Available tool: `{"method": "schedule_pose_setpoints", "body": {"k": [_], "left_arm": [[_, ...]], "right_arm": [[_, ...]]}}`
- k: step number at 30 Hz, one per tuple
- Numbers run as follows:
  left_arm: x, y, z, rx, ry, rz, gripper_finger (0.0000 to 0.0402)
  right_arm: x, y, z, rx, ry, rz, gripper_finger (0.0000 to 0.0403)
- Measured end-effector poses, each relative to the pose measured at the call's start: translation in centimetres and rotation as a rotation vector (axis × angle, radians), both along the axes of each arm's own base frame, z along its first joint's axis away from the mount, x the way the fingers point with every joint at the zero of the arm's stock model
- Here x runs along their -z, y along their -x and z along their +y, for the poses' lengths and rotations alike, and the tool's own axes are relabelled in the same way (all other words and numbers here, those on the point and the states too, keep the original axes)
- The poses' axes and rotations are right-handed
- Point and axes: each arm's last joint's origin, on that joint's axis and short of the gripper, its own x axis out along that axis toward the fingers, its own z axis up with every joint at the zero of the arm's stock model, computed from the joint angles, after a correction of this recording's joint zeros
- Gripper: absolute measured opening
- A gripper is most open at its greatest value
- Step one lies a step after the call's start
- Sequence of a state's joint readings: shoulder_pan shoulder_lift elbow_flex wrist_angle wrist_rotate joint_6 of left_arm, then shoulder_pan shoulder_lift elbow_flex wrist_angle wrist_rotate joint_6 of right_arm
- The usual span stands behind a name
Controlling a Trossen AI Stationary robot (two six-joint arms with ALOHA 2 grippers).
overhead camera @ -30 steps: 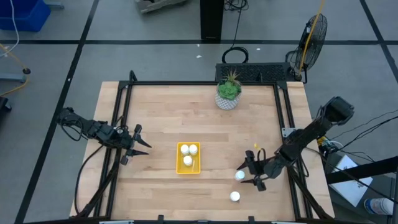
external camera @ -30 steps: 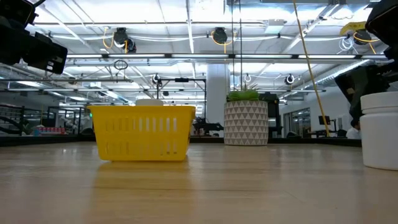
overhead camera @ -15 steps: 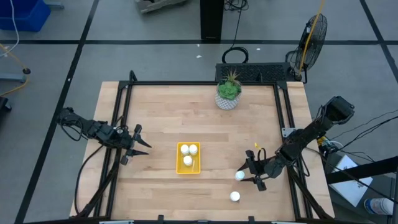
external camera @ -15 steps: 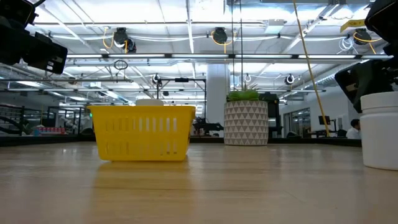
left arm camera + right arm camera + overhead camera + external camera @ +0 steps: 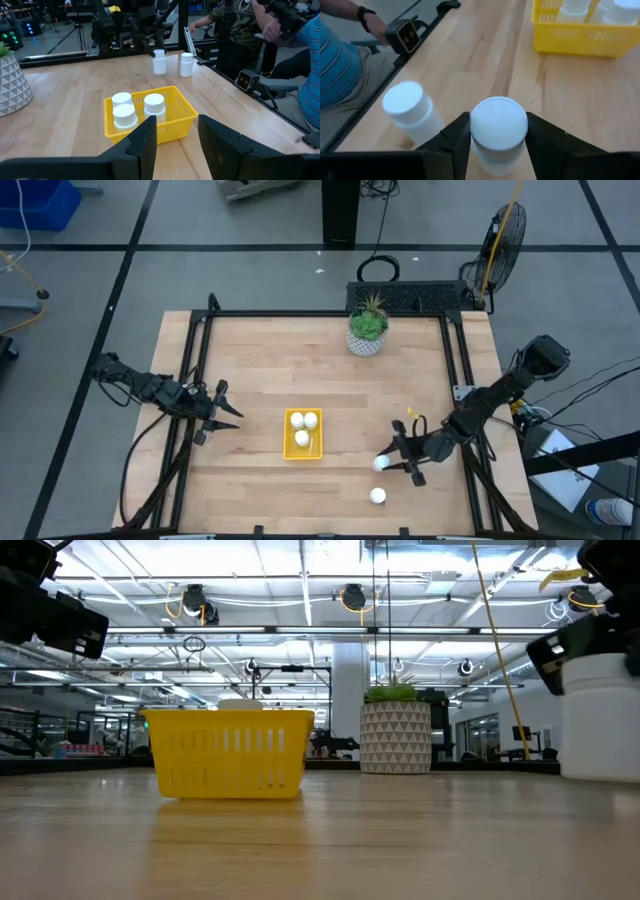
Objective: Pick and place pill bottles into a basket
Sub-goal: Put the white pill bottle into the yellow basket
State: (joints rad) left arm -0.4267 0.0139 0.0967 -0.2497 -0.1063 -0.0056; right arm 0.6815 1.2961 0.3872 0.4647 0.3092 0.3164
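The yellow basket (image 5: 303, 434) stands mid-table with three white pill bottles (image 5: 134, 109) upright in it. My right gripper (image 5: 392, 464) is to its right, shut on a fourth bottle (image 5: 498, 126). Another bottle (image 5: 377, 496) stands on its base on the wood closer to the near edge, also seen in the right wrist view (image 5: 409, 107). My left gripper (image 5: 230, 415) waits near the table's left side, open with nothing between its fingers (image 5: 145, 142), pointing at the basket. My right gripper pinches the bottle's body (image 5: 492, 150) just under the cap, one finger (image 5: 454, 137) on each side. The fingers come from the table's right, slanting slightly down. The bottle stays upright, and in the low view its base (image 5: 600, 775) hangs a little above the wood.
A white patterned pot with a green plant (image 5: 367, 332) stands at the far edge. A black frame rail (image 5: 200, 350) runs along the table's sides. Bare wood lies between the basket and my right gripper. A seated person's arm (image 5: 350, 55) shows beyond the near edge.
My right gripper has shut on the bottle between its fingers and moved slightly toward the basket. The bottle has risen a little off the table, still upright. The other bottle and the basket have stayed put.
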Motion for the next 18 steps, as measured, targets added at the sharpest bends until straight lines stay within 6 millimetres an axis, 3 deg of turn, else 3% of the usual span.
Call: {"method": "schedule_pose_setpoints", "body": {"k": [18], "left_arm": [[0.0, 0.0, 0.0, 0.000, 0.000, 0.000, 0.0150]], "right_arm": [[-5.1, -5.7, -2.5, -0.067, 0.077, 0.001, 0.0149]]}}
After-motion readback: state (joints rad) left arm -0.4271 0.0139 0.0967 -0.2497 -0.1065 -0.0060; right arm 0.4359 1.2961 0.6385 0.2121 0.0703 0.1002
